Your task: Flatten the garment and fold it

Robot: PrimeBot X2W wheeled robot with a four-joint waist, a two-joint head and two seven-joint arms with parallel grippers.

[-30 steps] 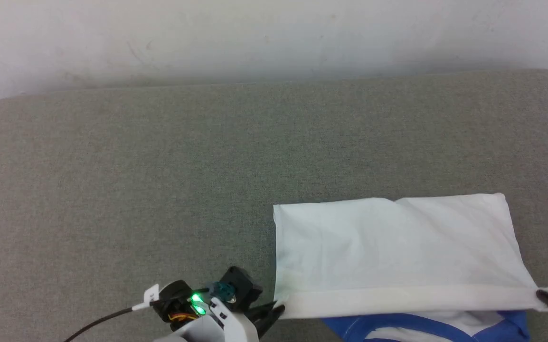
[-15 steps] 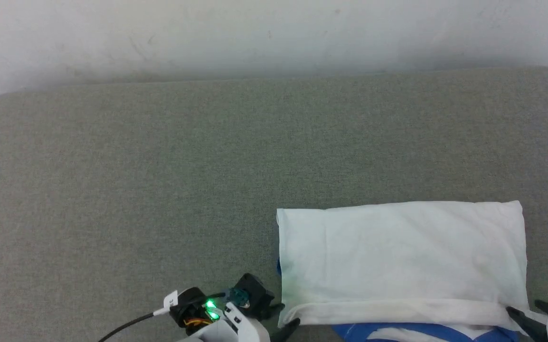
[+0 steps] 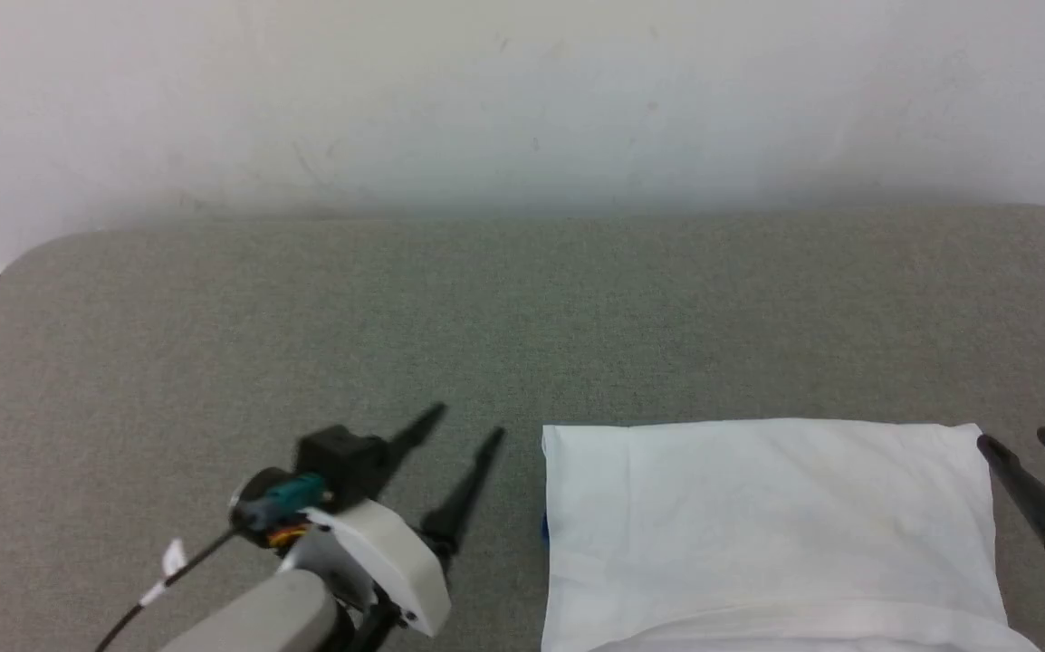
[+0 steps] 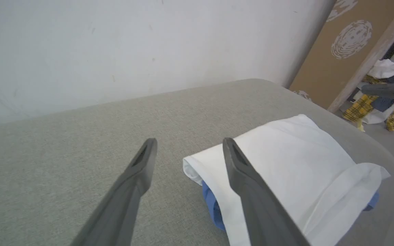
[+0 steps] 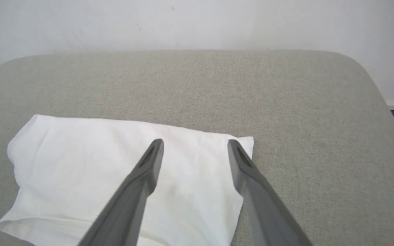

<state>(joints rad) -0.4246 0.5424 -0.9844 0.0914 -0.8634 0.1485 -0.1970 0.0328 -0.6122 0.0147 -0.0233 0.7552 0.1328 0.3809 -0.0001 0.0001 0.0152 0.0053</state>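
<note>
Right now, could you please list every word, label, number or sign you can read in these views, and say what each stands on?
No text can be read anywhere.
The small white tag on the black cable: too small to read.
The garment: white cloth on top, no print or lettering visible.
The brown board: whitish round marks, no letters.

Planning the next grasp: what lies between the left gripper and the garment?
Bare grey tabletop separates the left gripper from the garment, in the head view.
</note>
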